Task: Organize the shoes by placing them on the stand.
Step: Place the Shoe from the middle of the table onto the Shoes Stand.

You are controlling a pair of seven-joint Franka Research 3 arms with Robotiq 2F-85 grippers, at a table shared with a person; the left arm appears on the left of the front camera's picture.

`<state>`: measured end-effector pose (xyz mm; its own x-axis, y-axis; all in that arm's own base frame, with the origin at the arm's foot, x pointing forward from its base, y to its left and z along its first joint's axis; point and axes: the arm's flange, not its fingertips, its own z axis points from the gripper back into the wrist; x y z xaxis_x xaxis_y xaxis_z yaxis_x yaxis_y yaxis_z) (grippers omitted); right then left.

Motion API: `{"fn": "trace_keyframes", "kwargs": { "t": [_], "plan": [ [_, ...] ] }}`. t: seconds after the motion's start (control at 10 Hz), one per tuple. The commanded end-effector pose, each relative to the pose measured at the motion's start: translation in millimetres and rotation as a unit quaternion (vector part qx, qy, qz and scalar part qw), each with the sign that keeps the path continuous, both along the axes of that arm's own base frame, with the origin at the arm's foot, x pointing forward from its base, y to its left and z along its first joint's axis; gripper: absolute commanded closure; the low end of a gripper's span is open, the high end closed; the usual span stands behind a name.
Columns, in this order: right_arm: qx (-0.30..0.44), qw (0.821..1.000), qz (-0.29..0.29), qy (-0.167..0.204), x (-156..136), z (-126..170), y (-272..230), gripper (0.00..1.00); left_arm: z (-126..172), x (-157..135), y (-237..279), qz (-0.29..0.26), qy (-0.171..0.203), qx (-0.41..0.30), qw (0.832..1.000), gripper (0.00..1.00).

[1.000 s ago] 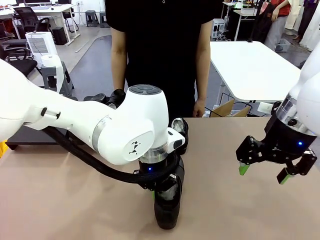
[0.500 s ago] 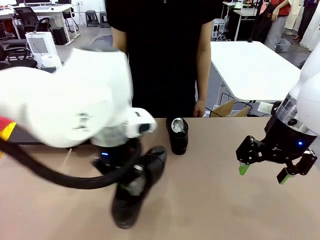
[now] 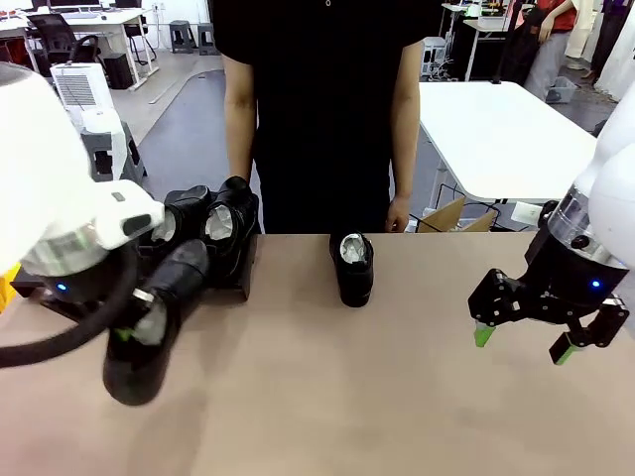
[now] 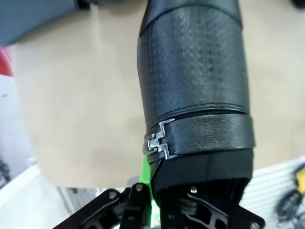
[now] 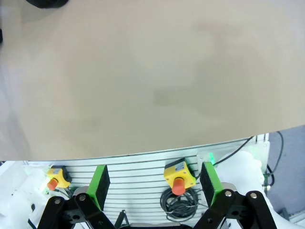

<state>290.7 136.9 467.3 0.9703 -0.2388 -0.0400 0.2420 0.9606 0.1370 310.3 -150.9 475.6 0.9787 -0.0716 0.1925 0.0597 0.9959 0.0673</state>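
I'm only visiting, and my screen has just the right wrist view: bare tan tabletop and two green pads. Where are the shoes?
Observer: A lone shoe stands on the table in front of the person, stuffed with white paper.
Operator: What is the other arm doing?
Observer: The left gripper is shut on a black shoe and holds it tilted near the stand.
Operator: Anything on that stand yet?
Observer: Two shoes sit side by side on it.
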Motion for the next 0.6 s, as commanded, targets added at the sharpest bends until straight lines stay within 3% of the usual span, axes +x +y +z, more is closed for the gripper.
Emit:
{"fn": "trace_keyframes", "kwargs": {
  "t": [0.0,0.3,0.5],
  "plan": [
    [0.007,1.0,0.008,0.002,3.1,1.6,-1.6,0.0,17.5,-11.8,24.0,0.055,-0.036,0.024,0.998,1.0],
    [0.007,1.0,0.008,0.002,3.1,1.6,-1.6,0.0,39.5,-27.1,61.3,0.112,-0.092,0.027,0.989,1.0],
    [0.007,1.0,0.008,0.002,3.1,1.6,-1.6,0.0,42.3,-17.6,93.4,0.133,-0.12,0.006,0.984,1.0]
  ]
}}
